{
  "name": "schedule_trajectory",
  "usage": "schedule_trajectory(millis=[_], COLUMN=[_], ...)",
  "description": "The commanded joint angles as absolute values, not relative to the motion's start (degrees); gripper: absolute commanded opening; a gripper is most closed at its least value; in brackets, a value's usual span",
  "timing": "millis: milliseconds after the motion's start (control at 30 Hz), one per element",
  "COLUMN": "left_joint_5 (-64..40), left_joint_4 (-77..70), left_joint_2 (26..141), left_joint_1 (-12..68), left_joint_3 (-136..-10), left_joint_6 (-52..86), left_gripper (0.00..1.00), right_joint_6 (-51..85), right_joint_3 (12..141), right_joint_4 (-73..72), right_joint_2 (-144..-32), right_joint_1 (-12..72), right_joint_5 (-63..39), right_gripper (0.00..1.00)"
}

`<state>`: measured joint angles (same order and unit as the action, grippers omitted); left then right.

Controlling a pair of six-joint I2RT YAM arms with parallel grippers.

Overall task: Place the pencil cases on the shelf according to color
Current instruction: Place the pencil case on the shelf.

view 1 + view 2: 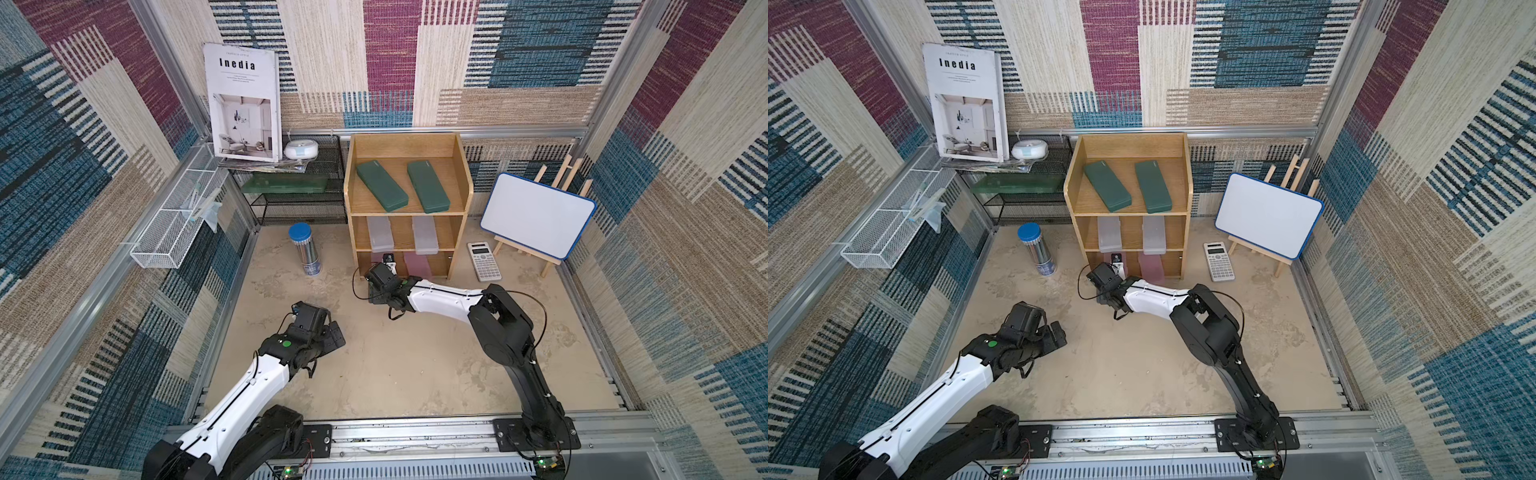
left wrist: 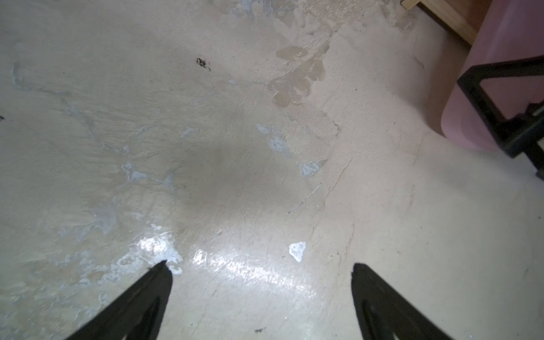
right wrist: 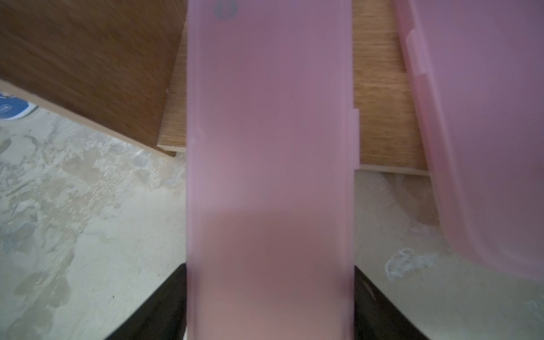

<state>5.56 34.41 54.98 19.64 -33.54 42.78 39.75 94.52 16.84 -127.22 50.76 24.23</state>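
Note:
The wooden shelf (image 1: 407,214) stands at the back. Two dark green pencil cases (image 1: 381,185) (image 1: 428,187) lie on its top tier. On the middle tier are two frosted white ones (image 1: 381,235) (image 1: 424,236). A pink case (image 1: 417,266) lies in the bottom tier. My right gripper (image 3: 270,266) is around the other pink case (image 3: 269,147); its far end reaches over the bottom tier's board, left of the lying pink case (image 3: 485,147). In both top views the right gripper (image 1: 388,262) is at the bottom tier's opening. My left gripper (image 2: 262,265) hangs open over bare floor (image 1: 334,332).
A calculator (image 1: 484,261) and a whiteboard on an easel (image 1: 538,216) stand right of the shelf. A blue-lidded pen tube (image 1: 305,255) stands on its left, in front of a black mesh rack (image 1: 299,199). A white wire basket (image 1: 174,232) hangs on the left wall.

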Motion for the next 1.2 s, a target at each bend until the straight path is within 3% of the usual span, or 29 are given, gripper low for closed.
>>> schedule_trajectory(millis=[0, 267, 567, 667, 833, 900, 1167], left_joint_5=[4.6, 3.6, 2.6, 2.6, 2.3, 2.4, 3.1], left_joint_4=[33.1, 32.9, 34.7, 34.9, 34.5, 34.5, 34.6], left_joint_2=[55.5, 55.2, 53.0, 52.5, 52.7, 52.9, 53.4], left_joint_1=[19.5, 19.6, 19.5, 19.5, 19.6, 19.6, 19.6], left_joint_3=[-33.3, -32.7, -33.3, -33.3, -33.4, -33.5, -33.2], left_joint_6=[41.1, 40.7, 41.2, 41.6, 41.8, 41.7, 41.8], left_gripper=[0.99, 0.99, 0.99, 0.99, 0.99, 0.99, 0.99], right_joint_6=[40.0, 39.5, 38.6, 38.6, 39.1, 39.4, 38.0], right_joint_3=[96.6, 95.5, 86.7, 83.1, 78.2, 77.9, 82.6], right_joint_4=[18.4, 19.6, 18.5, 17.9, 15.2, 14.6, 13.1], right_joint_2=[-128.7, -125.0, -115.8, -114.0, -113.2, -114.0, -120.4], right_joint_1=[50.5, 50.2, 51.4, 52.6, 53.7, 53.7, 52.7], right_joint_5=[24.3, 25.9, 23.6, 23.0, 20.9, 20.8, 22.5], right_gripper=[0.85, 0.90, 0.87, 0.78, 0.49, 0.43, 0.37])
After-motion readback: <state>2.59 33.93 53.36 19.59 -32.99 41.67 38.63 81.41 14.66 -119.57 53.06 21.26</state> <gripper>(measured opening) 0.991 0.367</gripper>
